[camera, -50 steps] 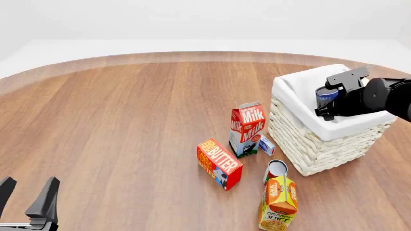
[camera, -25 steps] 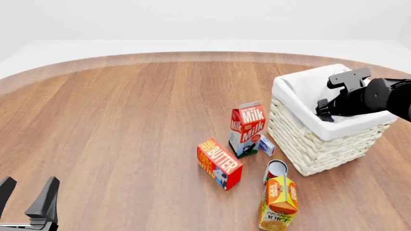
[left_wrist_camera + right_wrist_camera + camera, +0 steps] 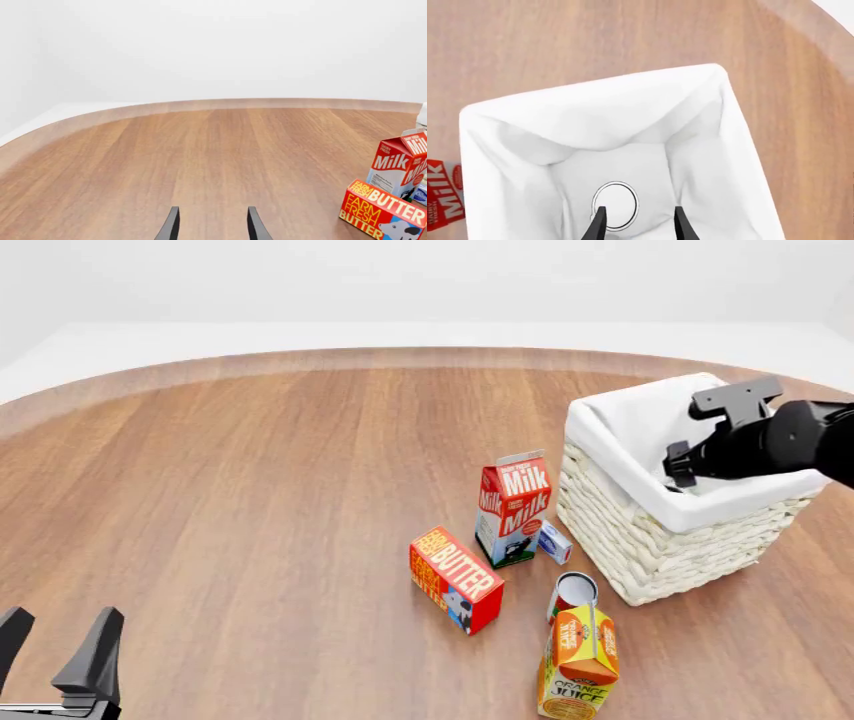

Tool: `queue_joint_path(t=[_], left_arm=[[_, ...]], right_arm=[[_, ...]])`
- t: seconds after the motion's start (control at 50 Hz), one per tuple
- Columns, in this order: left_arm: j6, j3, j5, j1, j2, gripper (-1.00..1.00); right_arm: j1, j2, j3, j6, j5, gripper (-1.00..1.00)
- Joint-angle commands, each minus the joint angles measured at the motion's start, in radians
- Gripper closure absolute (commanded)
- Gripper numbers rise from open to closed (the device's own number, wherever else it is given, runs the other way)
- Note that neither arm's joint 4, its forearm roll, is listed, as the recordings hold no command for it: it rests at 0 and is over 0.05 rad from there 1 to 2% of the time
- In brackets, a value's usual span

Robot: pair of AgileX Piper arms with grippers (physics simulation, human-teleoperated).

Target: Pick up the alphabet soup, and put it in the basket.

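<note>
The alphabet soup (image 3: 615, 205) stands upright on the liner at the bottom of the basket (image 3: 594, 105); only its silver lid shows, in the right wrist view. My right gripper (image 3: 639, 226) hangs open just above it, apart from the can, with nothing between its fingers. In the front view the right gripper (image 3: 681, 466) sits over the basket (image 3: 667, 540) at the right, and the can is hidden behind the basket wall. My left gripper (image 3: 56, 642) stands open and empty at the near left corner, over bare wood (image 3: 212, 227).
Left of the basket stands a milk carton (image 3: 514, 505) with a small box (image 3: 555, 541) beside it. A butter box (image 3: 457, 578), a red-and-white can (image 3: 571, 595) and an orange juice carton (image 3: 578, 660) lie nearer. The curved table edge runs behind.
One second ago the right gripper held the can above the basket. The can has since left the fingers and dropped inside; the gripper has shifted slightly right. The left arm has not moved.
</note>
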Motion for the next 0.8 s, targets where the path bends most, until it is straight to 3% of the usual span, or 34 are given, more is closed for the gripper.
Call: queue_joint_path(t=[0.02, 0.8], left_arm=[[0.0, 0.0, 0.0, 0.0, 0.0, -1.0], [0.0, 0.0, 0.0, 0.0, 0.0, -1.0]], right_arm=[[-0.006, -0.029, 0.003, 0.007, -0.002, -1.0], [0.008, -0.247, 0.093, 0.073, -0.049, -1.0]])
